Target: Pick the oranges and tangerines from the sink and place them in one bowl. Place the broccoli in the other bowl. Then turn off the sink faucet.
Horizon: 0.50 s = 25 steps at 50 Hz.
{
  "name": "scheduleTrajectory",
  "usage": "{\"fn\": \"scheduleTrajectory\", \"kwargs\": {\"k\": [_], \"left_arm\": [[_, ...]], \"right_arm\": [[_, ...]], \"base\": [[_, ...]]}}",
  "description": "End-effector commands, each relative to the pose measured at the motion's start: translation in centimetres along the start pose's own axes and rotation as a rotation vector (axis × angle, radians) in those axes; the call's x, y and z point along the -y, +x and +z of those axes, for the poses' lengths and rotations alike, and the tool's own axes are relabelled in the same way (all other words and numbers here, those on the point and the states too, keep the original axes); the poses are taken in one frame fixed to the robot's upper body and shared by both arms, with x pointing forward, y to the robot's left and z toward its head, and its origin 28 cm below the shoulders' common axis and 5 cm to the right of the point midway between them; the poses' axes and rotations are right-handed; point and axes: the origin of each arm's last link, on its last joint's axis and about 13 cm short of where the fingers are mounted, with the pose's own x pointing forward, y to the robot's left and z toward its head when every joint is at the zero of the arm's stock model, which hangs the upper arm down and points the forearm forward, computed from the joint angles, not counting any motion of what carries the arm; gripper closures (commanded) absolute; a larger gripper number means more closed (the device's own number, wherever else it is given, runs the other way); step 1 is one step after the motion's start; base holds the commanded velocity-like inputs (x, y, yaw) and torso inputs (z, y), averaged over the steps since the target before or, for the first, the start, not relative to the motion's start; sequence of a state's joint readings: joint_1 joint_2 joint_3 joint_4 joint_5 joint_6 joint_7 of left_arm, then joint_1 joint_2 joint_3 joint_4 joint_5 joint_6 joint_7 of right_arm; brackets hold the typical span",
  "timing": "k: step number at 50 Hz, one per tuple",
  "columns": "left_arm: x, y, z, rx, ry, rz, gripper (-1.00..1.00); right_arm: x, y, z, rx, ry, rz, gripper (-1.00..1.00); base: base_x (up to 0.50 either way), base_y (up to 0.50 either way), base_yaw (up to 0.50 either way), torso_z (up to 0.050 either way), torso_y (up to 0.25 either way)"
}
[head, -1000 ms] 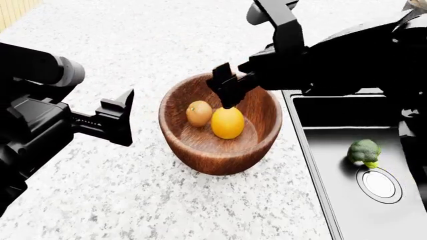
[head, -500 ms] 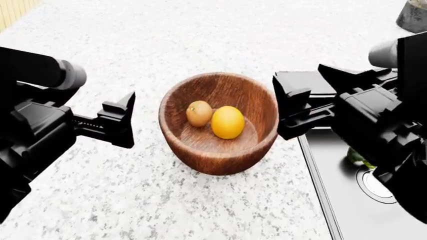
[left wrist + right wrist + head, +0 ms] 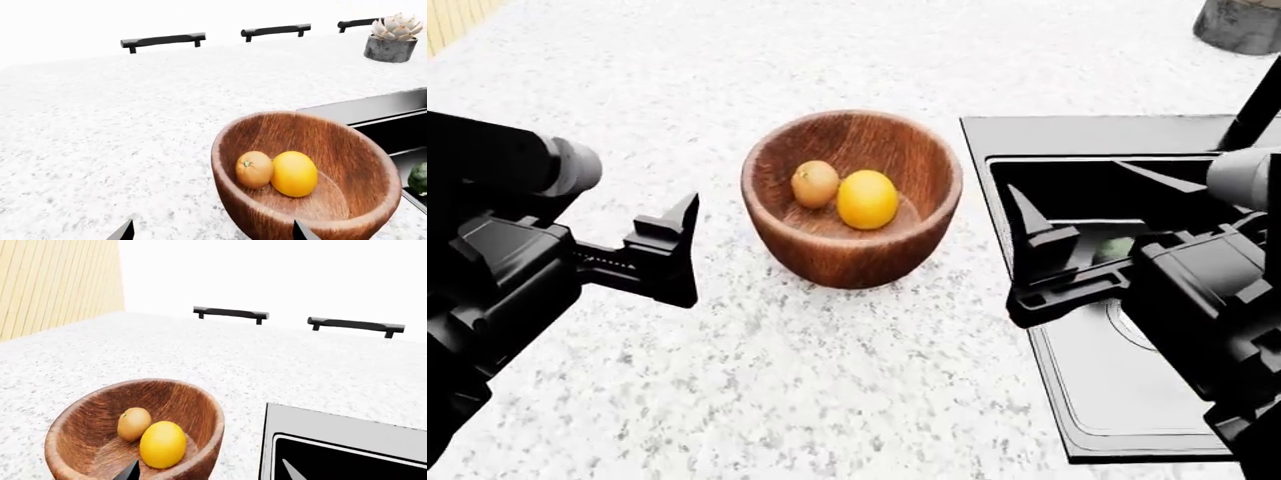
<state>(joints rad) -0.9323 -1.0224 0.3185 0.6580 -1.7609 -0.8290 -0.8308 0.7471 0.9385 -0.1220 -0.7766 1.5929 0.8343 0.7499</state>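
Speckled white stone runs under both my arms, a table that carries the wooden bowl (image 3: 851, 195) and, to my right, the black sink (image 3: 1068, 350). Nearest me, my left pincer (image 3: 667, 250) hangs spread and empty over bare stone, well to the left of the bowl; my right pincer (image 3: 1044, 262) is likewise spread and holds nothing, poised over the near left edge of the sink basin. Just beyond the right pincer, a sliver of green shows between its fingers and the arm: that I take to be the broccoli (image 3: 1114, 248), lying on the basin floor near the round drain (image 3: 1128, 325), mostly hidden in the head view. From the left wrist only its dark crown peeks in past the bowl's rim (image 3: 419, 178). So the broccoli lies ahead of and a little right of my right pincer, and that arm is plainly the nearer one; which way its stalk points I cannot tell. Farther out, the bowl holds both fruits side by side and touching: the yellow orange (image 3: 866, 199) and the smaller, duller tangerine (image 3: 815, 184) to its left. No white bowl appears in any view, nor the faucet's spout. A potted succulent (image 3: 392, 37) sits at the far edge.
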Motion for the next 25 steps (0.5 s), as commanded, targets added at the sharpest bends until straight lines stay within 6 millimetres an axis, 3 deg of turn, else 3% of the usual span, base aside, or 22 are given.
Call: {"fn": "scheduleTrajectory", "kwargs": {"k": [1, 25], "left_arm": [[0.35, -0.06, -0.14, 0.005, 0.002, -0.002, -1.0], [0.33, -0.4, 0.01, 0.014, -0.005, -0.008, -1.0]], "right_arm": [[0.0, -0.6, 0.12, 0.007, -0.024, -0.035, -1.0], [0.27, -1.11, 0.37, -0.006, -0.018, -0.07, -1.0]], "base": [[-0.09, -0.28, 0.0, 0.0, 0.0], [-0.01, -0.49, 0.0, 0.0, 0.0]]}}
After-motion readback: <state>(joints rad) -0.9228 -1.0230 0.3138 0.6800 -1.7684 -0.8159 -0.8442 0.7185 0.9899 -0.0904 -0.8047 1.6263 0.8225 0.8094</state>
